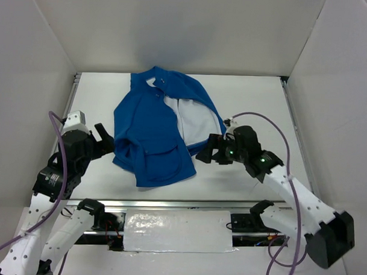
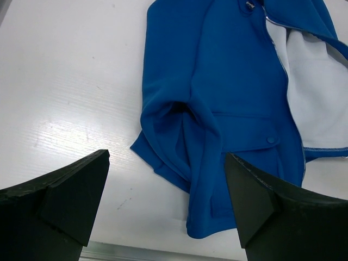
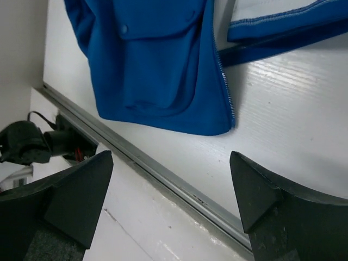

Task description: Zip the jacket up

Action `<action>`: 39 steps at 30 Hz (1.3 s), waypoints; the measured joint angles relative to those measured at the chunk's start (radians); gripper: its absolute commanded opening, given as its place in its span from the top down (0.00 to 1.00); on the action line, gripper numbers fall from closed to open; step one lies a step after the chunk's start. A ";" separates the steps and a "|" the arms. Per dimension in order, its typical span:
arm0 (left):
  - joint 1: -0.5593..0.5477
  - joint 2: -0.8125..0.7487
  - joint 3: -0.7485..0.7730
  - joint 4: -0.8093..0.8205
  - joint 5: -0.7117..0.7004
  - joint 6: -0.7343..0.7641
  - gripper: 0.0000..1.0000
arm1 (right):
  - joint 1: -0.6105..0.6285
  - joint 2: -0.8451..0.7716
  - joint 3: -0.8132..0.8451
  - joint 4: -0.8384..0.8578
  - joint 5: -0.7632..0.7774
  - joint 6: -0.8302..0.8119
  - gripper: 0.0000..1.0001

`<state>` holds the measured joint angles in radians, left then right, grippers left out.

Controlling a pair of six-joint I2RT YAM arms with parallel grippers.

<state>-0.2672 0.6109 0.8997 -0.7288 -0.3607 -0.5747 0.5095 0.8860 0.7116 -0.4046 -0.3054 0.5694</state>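
Jacket (image 1: 150,133) lies spread on the white table (image 1: 257,104), left of centre. Its collar (image 1: 154,76) points to the far edge and its hem to the near edge. The front is unfastened: the left panel lies flat with its flap pocket (image 1: 162,156) uppermost, and the right panel is turned back, exposing the white lining (image 1: 193,114). The light zipper (image 2: 284,73) runs down the inner edge of the left panel, with its teeth parted from the other side. A sleeve is bunched at the garment's left lower side.

Left gripper (image 1: 104,139) sits just beside that bunched sleeve, toward the table's left edge. Its jaws are spread fully wide and hold nothing. From its wrist camera the sleeve and pocket lie ahead of the two black fingers (image 2: 70,190), and whether they touch the fabric cannot be told.

Right gripper (image 1: 207,153) sits just beside the hem's right corner, near the table's near edge. Its jaws are likewise wide apart and empty. The right wrist camera shows the hem corner and the zipper's lower end ahead of the fingers, clear of them. A metal rail (image 1: 169,204) runs along the near edge.
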 measured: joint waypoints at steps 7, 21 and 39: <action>-0.003 0.015 0.000 0.006 0.035 0.019 0.01 | 0.026 0.375 0.047 0.201 -0.023 -0.021 0.20; -0.012 0.023 -0.001 0.036 0.097 0.034 0.01 | 0.026 0.864 0.223 0.343 -0.089 -0.075 0.71; -0.020 0.016 -0.191 0.276 0.562 -0.005 0.05 | 0.065 0.720 0.183 0.544 -0.238 0.186 1.00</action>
<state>-0.2874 0.6266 0.7086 -0.4530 0.2016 -0.5793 0.5743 1.6062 0.8951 0.1398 -0.5438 0.7555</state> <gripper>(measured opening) 0.950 0.021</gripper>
